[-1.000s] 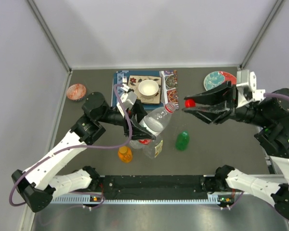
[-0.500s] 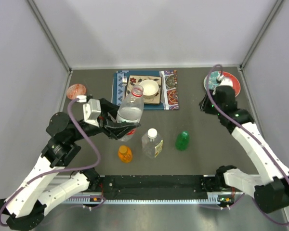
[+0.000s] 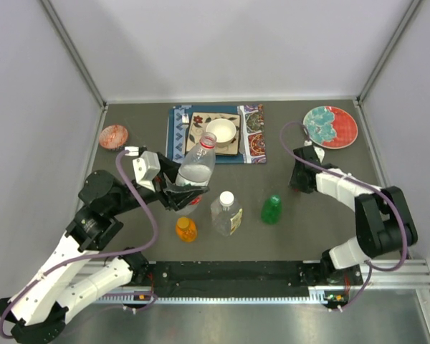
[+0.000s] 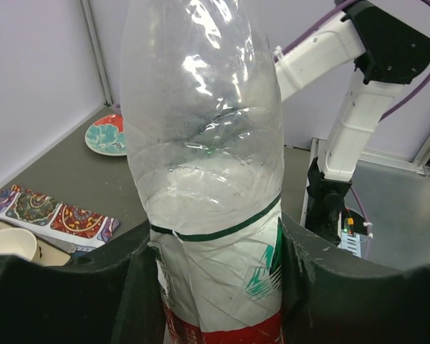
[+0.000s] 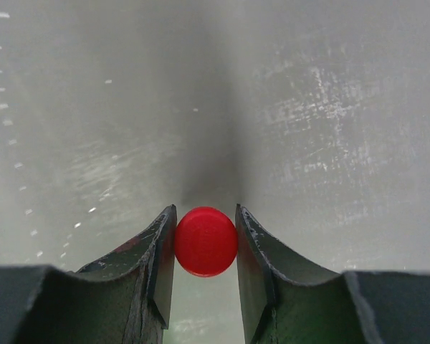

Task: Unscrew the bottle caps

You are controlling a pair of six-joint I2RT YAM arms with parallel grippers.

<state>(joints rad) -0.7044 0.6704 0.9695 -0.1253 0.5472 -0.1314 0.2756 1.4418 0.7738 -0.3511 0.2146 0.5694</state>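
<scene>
**A:** What is held on the left?

**B:** The small clear bottle point(image 3: 196, 166) is clamped low on its body, at the red label, by the left end effector point(image 3: 178, 193). It is carried tilted above the bench point(image 3: 322, 222), left of centre. Its neck is seen open. The wall is judged thin, light and easily dented, so a hold low at the label is favoured over the soft shoulder.

**A:** And toward the middle of the near edge?

**B:** Three bottles are stood apart: the orange bottle point(image 3: 186, 229), the larger clear bottle point(image 3: 226, 217) with its white cap point(image 3: 227, 197) on, and the green bottle point(image 3: 271, 209). The caps of the orange and green ones cannot be made out from above. All are judged light, smooth and apt to spin, so each body should be pinned while its cap is pinched across the rim.

**A:** The right side?

**B:** Toward the right edge, the right end effector point(image 3: 299, 180) is pointed down, closed on the red cap point(image 5: 206, 241). The cap is judged stiff and nearly weightless. Contact with the bench cannot be told.
</scene>
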